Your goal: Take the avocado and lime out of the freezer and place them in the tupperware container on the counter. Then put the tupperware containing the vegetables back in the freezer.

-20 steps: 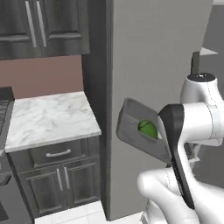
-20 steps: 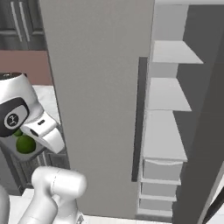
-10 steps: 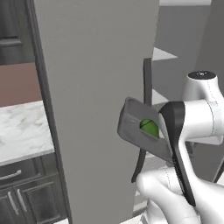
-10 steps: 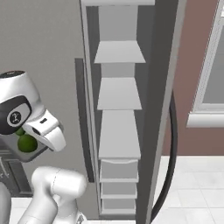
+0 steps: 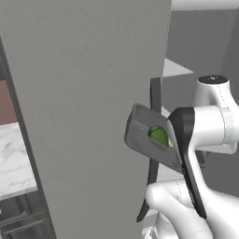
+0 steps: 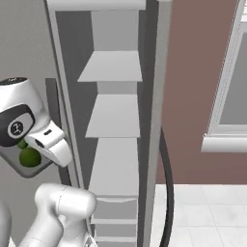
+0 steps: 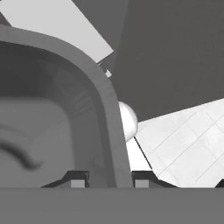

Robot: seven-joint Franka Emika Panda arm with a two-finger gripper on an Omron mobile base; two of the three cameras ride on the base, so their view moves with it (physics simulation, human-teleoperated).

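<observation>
Pale freezer shelves [image 6: 114, 117] stand beside brown wall [image 6: 193, 82].

Matte grey freezer door [image 5: 88, 102], dark curved handle [image 5: 151, 158]. Dark grey tupperware container [image 5: 144, 142] carrying bright green vegetables [image 5: 158, 135]. White marble desk [image 5: 14, 163], faint grey veins. Pale grey shelves [image 6: 113, 113], reddish-brown wall [image 6: 193, 87], white tiled floor [image 6: 207, 212].

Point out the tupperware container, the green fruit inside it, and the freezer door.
tupperware container [image 5: 142, 135]: left base view, on its grey wall near the rim.
green fruit [image 6: 29, 157]: right base view, on its rounded front.
freezer door [image 5: 88, 93]: left base view, on its flat grey face.
</observation>
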